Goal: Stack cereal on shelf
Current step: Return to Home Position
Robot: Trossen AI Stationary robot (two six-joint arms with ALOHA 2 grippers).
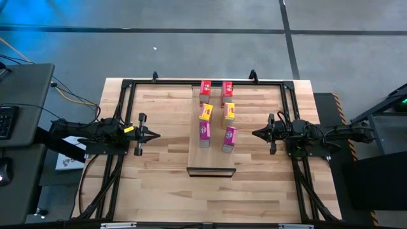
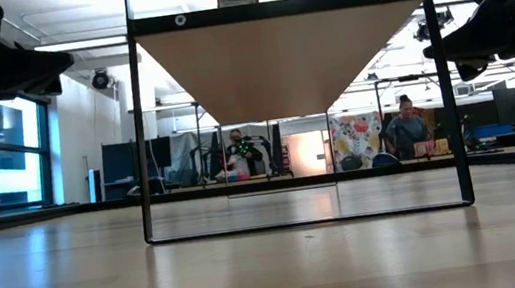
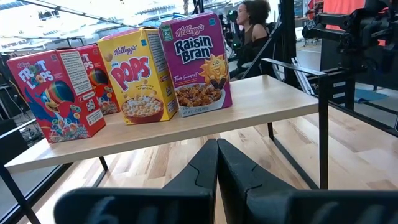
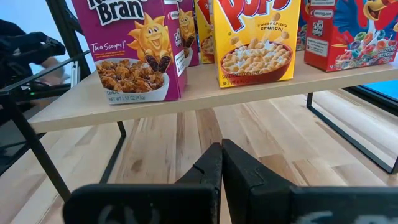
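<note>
Six small cereal boxes stand upright in two rows on the shelf (image 1: 213, 156), a light-wood plank raised on dark legs at the table's middle. In the high view they are two red boxes (image 1: 205, 88) (image 1: 227, 89), two yellow (image 1: 205, 112) (image 1: 229, 111) and two magenta (image 1: 204, 130) (image 1: 229, 135). My left gripper (image 1: 156, 134) hovers shut to the left of the shelf, level with the magenta boxes. My right gripper (image 1: 254, 133) hovers shut to its right. In the left wrist view the left gripper (image 3: 217, 155) faces red (image 3: 56, 93), yellow (image 3: 137, 74) and magenta (image 3: 196, 62) boxes. In the right wrist view the right gripper (image 4: 221, 155) faces the other row (image 4: 134, 50).
A black metal frame (image 1: 121, 127) runs along the table's edges. The shelf's dark legs (image 2: 140, 130) and end bar (image 1: 211, 170) stand on the butcher-block top. Bare tabletop lies between each gripper and the shelf. People (image 2: 407, 133) sit in the room behind.
</note>
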